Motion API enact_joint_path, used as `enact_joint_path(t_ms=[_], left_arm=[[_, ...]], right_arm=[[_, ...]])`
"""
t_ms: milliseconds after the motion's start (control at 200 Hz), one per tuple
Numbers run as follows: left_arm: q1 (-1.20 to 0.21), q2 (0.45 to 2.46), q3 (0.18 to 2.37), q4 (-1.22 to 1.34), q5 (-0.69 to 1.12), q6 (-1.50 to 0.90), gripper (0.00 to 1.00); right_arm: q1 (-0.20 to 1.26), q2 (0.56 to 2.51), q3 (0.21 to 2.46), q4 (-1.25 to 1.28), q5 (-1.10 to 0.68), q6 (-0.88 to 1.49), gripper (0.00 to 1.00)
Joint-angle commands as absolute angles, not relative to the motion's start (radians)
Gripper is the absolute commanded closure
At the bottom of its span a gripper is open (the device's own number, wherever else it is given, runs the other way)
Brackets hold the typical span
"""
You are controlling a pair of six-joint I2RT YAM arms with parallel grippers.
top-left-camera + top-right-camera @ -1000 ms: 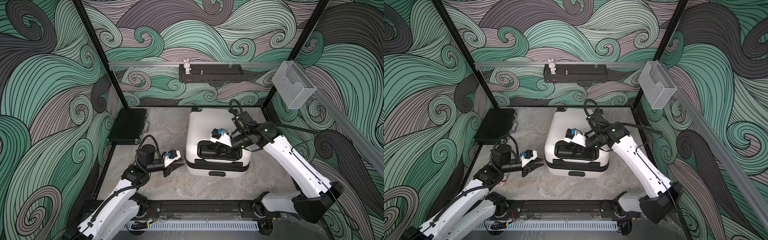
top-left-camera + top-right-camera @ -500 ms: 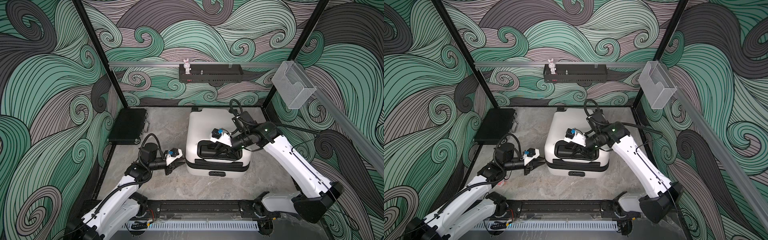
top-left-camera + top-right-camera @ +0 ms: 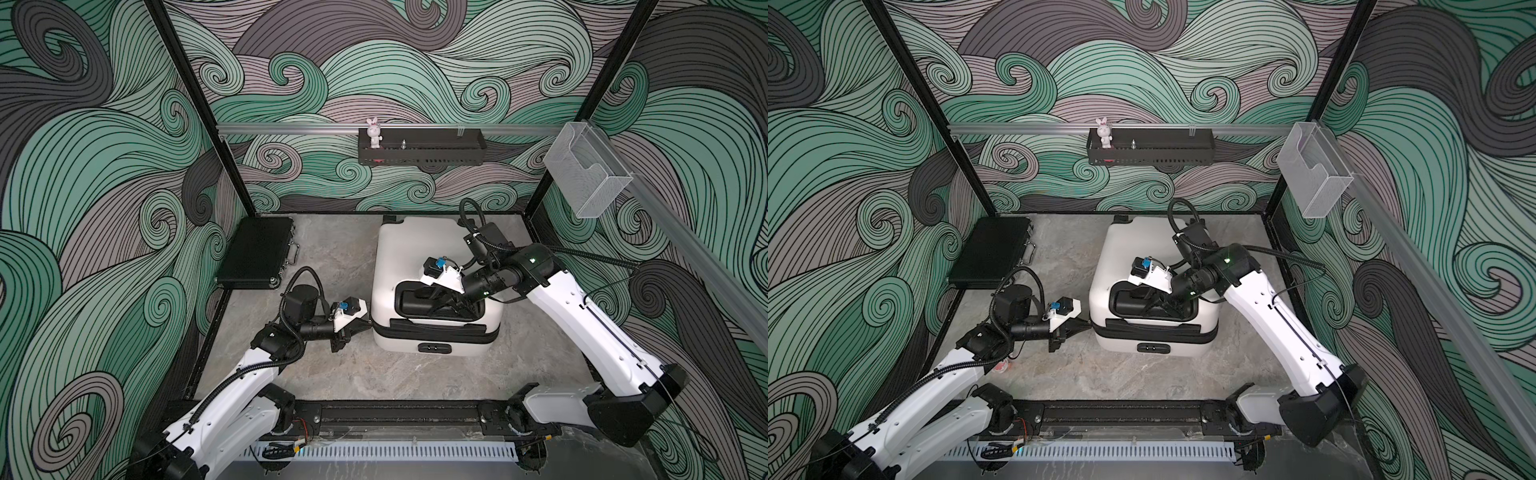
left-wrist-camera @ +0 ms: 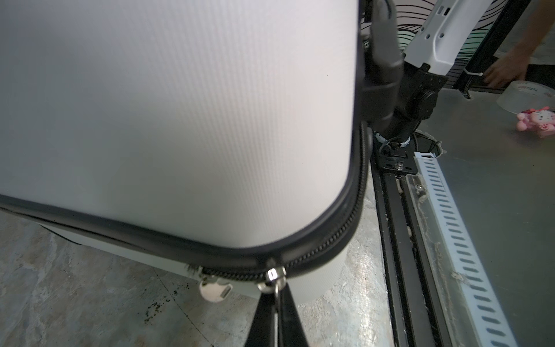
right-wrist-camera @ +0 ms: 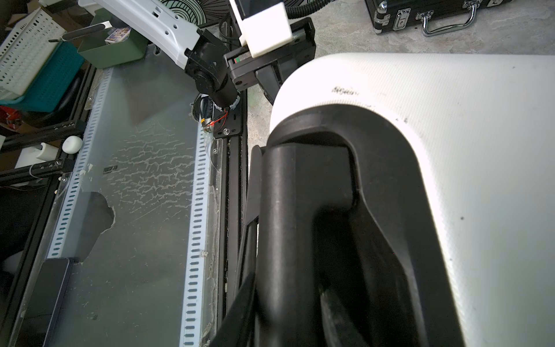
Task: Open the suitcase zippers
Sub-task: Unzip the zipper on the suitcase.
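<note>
Left end effector (image 4: 277,296) pinches metal zipper pull (image 4: 272,275); right end effector (image 5: 288,240) clasps rounded black suitcase handle (image 5: 282,186).

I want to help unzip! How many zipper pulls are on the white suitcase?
2, side by side at a corner of the suitcase: a white-tabbed pull hanging free, and a metal pull pinched in the left gripper. Others may be hidden.

suitcase (image 4: 180,105) shell: white hard plastic, fine ribbed grain, matt
zippers (image 4: 330,249): black toothed band, smooth dull black piping beside it
zipper pull (image 4: 272,275): shiny metal
handle (image 5: 288,210): smooth black plastic, soft sheen
desk (image 3: 332,374): grey, stone-like mottling, matt
briefcase (image 3: 255,251): black, matt; latches (image 5: 401,19) bright chrome metal
left claw (image 4: 277,290) fingers (image 4: 291,312): matt black plastic
</note>
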State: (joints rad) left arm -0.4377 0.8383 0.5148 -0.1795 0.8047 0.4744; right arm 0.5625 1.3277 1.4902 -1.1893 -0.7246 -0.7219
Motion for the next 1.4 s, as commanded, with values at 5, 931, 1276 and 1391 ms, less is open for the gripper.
enact_joint_path(t_ms=[5,931,1276,1391], left_arm=[[-0.462,0.802,0.568,-0.268,0.868,0.448,1.0],[-0.599,0.695,0.615,-0.259,0.666,0.059,1.0],[-0.689,0.683,0.552,-0.155,0.599,-0.049,1.0],[-0.733,0.675,0.536,-0.122,0.565,-0.086,1.0]], right_arm=[[0.556,1.278,1.545,-1.014,-0.71,-0.685,1.0],[0.798,1.292,1.468,-0.703,-0.204,-0.28,1.0],[0.9,1.362,1.452,-0.547,-0.036,-0.061,1.0],[0.91,1.389,1.45,-0.518,0.028,0.016,1.0]])
